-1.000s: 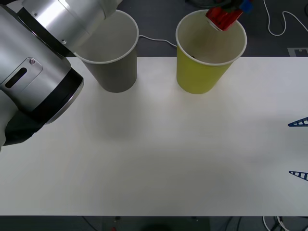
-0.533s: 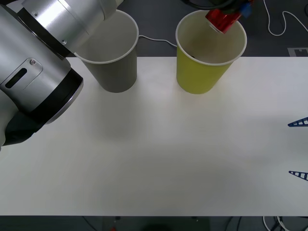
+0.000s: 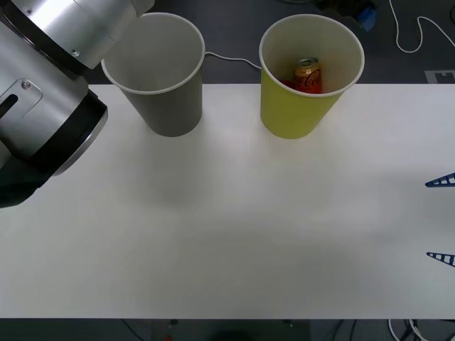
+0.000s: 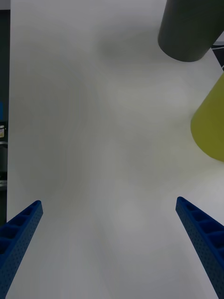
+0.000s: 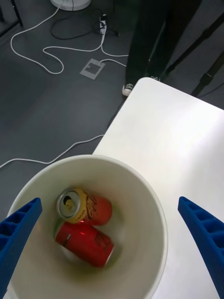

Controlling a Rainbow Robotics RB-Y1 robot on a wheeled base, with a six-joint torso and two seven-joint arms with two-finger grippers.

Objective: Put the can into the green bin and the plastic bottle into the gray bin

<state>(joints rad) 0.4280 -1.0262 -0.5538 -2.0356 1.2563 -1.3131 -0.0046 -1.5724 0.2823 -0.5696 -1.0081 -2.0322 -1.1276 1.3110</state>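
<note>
White tabletop (image 3: 234, 227) spans the front view, bare across its centre and lower half; dark floor with a white cable (image 5: 56, 70) lies beyond its far edge. Left arm's silver and black housing (image 3: 43, 92) fills the upper left of the frame.

Large dull gray tapered paper-cup bin (image 3: 158, 71), white rim, stands upper centre-left. Large yellow-green tapered paper-cup bin (image 3: 311, 74), white rim, pale inside, stands just right of it, apart, both at the table's far edge.

Small red soda can (image 3: 308, 75) with orange-gold band and gold top lies inside the green bin. Left wrist view shows two cans there, touching: the gold-topped one (image 5: 85, 207) and a plain red one (image 5: 86, 238).

Left gripper (image 5: 109, 243) hovers above the green bin, blue ribbed fingers (image 5: 16, 233) spread wide, holding nothing. Right gripper (image 3: 441, 219) at right edge, fingers (image 4: 200, 233) parted, empty, over bare table.
</note>
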